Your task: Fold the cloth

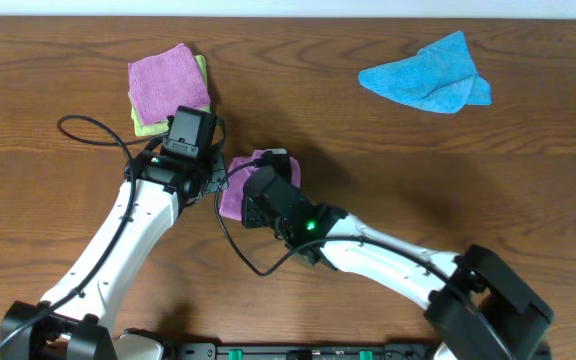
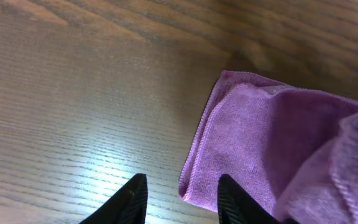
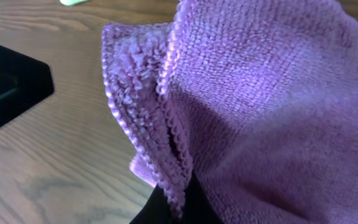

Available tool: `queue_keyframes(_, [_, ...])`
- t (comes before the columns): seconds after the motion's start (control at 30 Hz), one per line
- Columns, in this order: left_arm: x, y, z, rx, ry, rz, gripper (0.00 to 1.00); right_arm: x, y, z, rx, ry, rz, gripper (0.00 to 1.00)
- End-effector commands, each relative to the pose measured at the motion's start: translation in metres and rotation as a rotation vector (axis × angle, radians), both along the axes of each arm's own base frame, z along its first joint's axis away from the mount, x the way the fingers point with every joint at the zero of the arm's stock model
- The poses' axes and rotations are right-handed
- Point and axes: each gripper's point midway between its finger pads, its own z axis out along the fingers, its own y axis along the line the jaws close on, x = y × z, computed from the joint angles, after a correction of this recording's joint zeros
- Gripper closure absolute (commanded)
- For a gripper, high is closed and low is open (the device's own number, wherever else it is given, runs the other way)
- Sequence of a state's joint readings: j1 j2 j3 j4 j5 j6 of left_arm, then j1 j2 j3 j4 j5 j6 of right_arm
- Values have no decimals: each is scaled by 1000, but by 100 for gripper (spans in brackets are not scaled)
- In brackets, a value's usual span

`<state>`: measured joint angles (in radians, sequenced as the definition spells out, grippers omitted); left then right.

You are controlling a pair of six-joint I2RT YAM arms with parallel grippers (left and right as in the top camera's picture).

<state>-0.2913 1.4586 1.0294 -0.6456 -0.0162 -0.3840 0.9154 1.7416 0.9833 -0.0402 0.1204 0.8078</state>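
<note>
A dark wood-grain table [image 1: 368, 150] fills the overhead view, with a pale strip beyond its far edge; the cloth [image 1: 234, 196], dull mauve, lies near the table's middle, mostly hidden under both arms' heads; the right gripper [image 3: 174, 208] is closed on its stitched hem, lifting a fold; the left gripper [image 2: 184, 200] hangs with its jaws part-way apart, just over the cloth's near corner, holding nothing; a pinker cloth [image 1: 168, 82] sits on a yellow-green cloth [image 1: 148, 127] at the far left; a blue cloth [image 1: 426, 78] lies well apart at the far right; bare wood stretches between.
</note>
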Motion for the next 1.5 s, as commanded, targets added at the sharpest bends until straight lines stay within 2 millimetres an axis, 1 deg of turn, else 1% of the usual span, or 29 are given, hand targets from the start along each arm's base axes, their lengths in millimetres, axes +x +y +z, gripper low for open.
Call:
queue_keyframes(0.0, [6,3,11,15,-36,-10,62,0,15,5,41,-13,0,98])
queue_keyframes(0.07, [6,3,11,16,-36,-9,62,0,20,10,62,-29,6,97])
queue_keyframes(0.1, [6,3,11,16,-36,-9,62,1,23,12,73,-37,8,92])
queue_keyframes(0.13, [6,3,11,15,-37,-9,62,1,24,14,79,-41,9,94])
queue_keyframes(0.17, [6,3,11,16,-36,-9,62,0,25,15,82,-43,11,99])
queue_keyframes(0.2, [7,3,11,15,-37,-9,62,0,26,15,83,-43,13,98])
queue_keyframes(0.23, [7,3,11,15,-37,-9,62,-1,26,15,82,-43,14,96])
queue_keyframes(0.27, [7,2,12,15,-38,-9,61,-1,26,14,82,-43,14,55])
queue_keyframes(0.3, [7,2,12,14,-39,-9,61,-1,26,14,82,-43,14,1])
queue_keyframes(0.47, [9,2,13,11,-48,-9,61,-2,28,15,100,-32,10,1])
queue_keyframes(0.63, [10,0,13,3,-51,-13,60,0,40,33,171,-60,34,1])
queue_keyframes(0.73, [3,-10,11,-47,-19,-42,63,4,40,48,144,-115,72,1])
queue_keyframes(0.8, [-1,-14,10,-73,0,-56,64,9,23,50,69,-116,27,1])
queue_keyframes(0.87, [-4,-15,8,-77,13,-58,64,10,5,44,-15,-92,-11,1])
queue_keyframes(1.0, [-18,-11,2,-60,76,-56,65,0,-23,23,-132,11,-20,1])
queue_keyframes(1.07, [-24,-10,0,-60,102,-57,64,-3,-41,12,-201,52,-42,1])
queue_keyframes(1.13, [-27,-18,0,-105,119,-76,64,-2,-69,7,-288,76,-94,1])
queue_keyframes(1.17, [-28,-23,1,-130,123,-87,63,1,-85,7,-326,83,-127,1])
queue_keyframes(1.23, [-25,-29,2,-151,111,-98,64,7,-104,14,-341,88,-168,1])
queue_keyframes(1.37, [-10,-37,-2,-155,68,-131,68,24,-124,31,-331,56,-174,1])
queue_keyframes(1.47, [5,-45,-15,-145,50,-155,68,32,-142,32,-309,91,-202,1])
